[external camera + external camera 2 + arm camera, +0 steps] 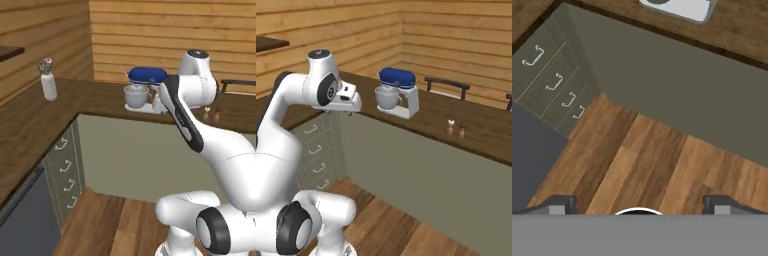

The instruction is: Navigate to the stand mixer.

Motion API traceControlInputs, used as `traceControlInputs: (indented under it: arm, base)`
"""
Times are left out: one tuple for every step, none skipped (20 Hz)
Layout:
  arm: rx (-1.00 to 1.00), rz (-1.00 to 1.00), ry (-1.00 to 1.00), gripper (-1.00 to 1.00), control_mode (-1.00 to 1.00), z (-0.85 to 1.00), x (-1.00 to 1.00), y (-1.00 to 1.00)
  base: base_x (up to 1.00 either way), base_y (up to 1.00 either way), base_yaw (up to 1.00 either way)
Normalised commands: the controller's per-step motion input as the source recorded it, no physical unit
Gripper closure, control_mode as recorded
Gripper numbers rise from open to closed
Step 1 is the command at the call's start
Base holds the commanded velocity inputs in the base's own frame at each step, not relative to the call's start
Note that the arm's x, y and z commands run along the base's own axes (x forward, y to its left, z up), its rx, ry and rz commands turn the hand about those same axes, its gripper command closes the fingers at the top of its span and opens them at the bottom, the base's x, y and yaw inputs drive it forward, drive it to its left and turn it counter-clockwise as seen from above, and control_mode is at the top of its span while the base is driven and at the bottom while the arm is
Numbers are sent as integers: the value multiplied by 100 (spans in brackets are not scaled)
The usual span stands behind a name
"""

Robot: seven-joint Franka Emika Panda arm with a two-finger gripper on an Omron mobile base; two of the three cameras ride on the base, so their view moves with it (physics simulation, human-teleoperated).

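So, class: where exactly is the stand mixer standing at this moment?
The stand mixer stands on the dark wooden counter, near its front edge, left of two small shakers in the right base view; in the left base view the arm partly hides it.

A white vase of flowers stands on the dark wooden counter (95, 100); two small shakers (455, 128) sit further along.

The dark brown L-shaped wooden surface (95, 100) carries a blue-headed stand mixer with a grey metal bowl (142, 91). Well left of the mixer stands a white vase of flowers; to its right, two small shakers (455, 127).
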Motion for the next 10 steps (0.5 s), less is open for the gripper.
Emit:
traceControlInputs:
  arm:
    - [0,0,0,-100,100,0,0,0]
    - [0,0,0,-100,100,0,0,0]
    - [0,0,0,-100,100,0,0,0]
    - [0,0,0,-100,100,0,0,0]
    - [0,0,0,-100,100,0,0,0]
    - [0,0,0,-100,100,0,0,0]
    - [0,0,0,-100,100,0,0,0]
    - [0,0,0,-100,100,0,0,0]
    - [0,0,0,-100,100,0,0,0]
    - [0,0,0,-100,100,0,0,0]
  base:
    - [100,29,-45]
    - [100,31,-51]
    - [100,39,-54]
    - [100,44,-54]
    - [100,56,-51]
    - [100,67,-48]
    - [100,76,-42]
    - [100,77,-41]
    - [100,84,-42]
    - [100,86,-43]
